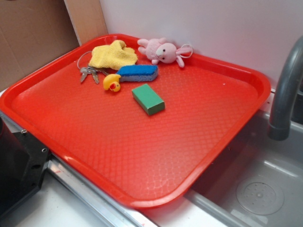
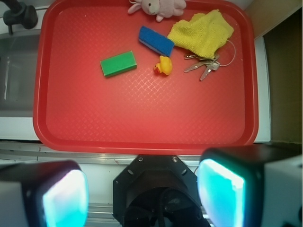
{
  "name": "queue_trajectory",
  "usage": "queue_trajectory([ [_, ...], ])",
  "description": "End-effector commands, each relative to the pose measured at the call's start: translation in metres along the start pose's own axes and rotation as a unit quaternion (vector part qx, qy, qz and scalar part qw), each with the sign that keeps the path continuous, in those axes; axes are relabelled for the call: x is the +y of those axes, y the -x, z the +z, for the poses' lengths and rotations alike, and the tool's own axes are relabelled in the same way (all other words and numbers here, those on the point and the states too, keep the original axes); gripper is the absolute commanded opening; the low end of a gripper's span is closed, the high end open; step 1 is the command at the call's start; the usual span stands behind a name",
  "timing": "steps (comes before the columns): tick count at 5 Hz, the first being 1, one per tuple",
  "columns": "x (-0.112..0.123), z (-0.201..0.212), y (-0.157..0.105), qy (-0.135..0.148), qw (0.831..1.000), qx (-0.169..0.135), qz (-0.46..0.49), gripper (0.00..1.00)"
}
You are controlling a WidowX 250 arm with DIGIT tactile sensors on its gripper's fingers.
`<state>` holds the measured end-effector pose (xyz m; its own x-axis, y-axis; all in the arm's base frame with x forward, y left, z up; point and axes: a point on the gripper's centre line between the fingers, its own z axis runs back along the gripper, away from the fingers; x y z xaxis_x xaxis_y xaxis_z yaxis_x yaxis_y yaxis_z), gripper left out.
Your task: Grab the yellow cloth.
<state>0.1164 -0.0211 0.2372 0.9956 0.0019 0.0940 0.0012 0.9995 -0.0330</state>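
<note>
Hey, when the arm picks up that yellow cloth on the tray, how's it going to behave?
The yellow cloth looks fuzzy and rumpled, so it will probably droop and fold rather than hold shape. It seems light and unlikely to slip. One edge lies over the keys and key ring, so lifting may drag them slightly.

I see a bright red plastic tray (image 1: 213, 137) with a fine diamond-embossed pattern, and on it a pale-yellow fuzzy terry cloth (image 1: 112, 54), a blue sponge block (image 1: 138, 72) and a plain green rectangular block (image 1: 148, 99). There's also a small yellow rubber duck (image 1: 112, 83) with an orange beak, a pink plush bunny (image 1: 161, 51) and silvery metal keys (image 1: 90, 72).
</note>
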Motion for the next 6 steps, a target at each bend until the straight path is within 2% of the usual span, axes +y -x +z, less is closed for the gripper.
queue_trajectory([
  [1,0.0,0.0,0.0,0.0,1.0,0.0,0.0,1.0],
  [3,0.0,-0.004,0.002,-0.002,0.999,-0.006,0.04,1.0],
  [4,-0.003,0.006,0.023,-0.004,0.998,-0.012,0.06,1.0],
  [6,-0.006,0.006,0.031,-0.004,0.992,-0.035,0.121,1.0],
])
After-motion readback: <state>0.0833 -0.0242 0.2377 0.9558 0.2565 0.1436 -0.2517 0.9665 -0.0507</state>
